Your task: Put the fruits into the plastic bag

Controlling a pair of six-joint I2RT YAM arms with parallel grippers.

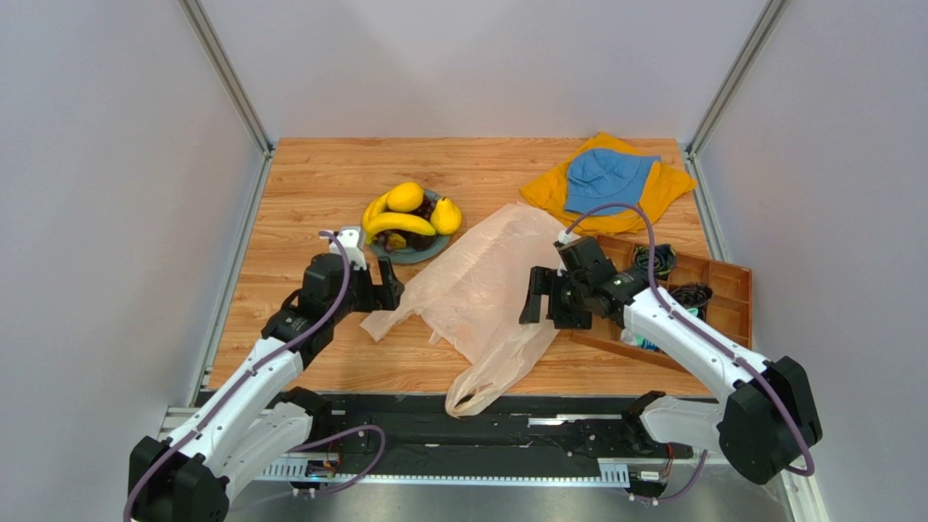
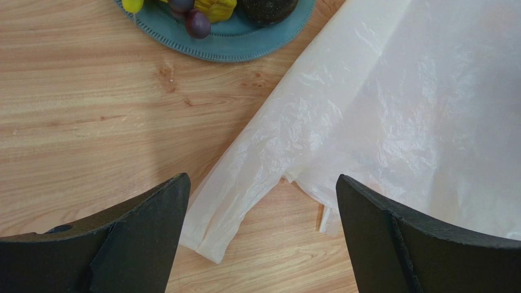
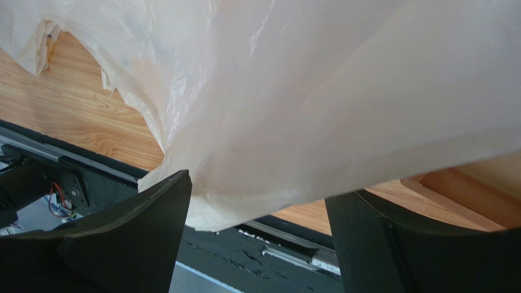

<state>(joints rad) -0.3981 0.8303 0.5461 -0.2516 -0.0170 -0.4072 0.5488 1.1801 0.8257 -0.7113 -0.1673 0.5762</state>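
The plastic bag (image 1: 490, 288) lies flat and crinkled on the wooden table, one end reaching the front edge. The fruits sit on a grey-blue plate (image 1: 383, 252) behind it: yellow bananas (image 1: 394, 223), roundish yellow fruits (image 1: 405, 196) and dark grapes (image 1: 419, 239). The left wrist view shows a grape (image 2: 197, 23) and the dark round fruit (image 2: 266, 7) on the plate (image 2: 244, 46). My left gripper (image 1: 387, 291) (image 2: 262, 178) is open above the bag's left handle loop (image 2: 214, 226). My right gripper (image 1: 536, 296) (image 3: 257, 186) is open at the bag's right edge, with plastic (image 3: 293, 110) draped close before its jaws.
An orange cloth (image 1: 654, 196) with a blue cloth (image 1: 608, 177) on it lies at the back right. A wooden tray (image 1: 728, 285) with dark items stands at the right edge. A black rail (image 1: 545, 435) runs along the front edge.
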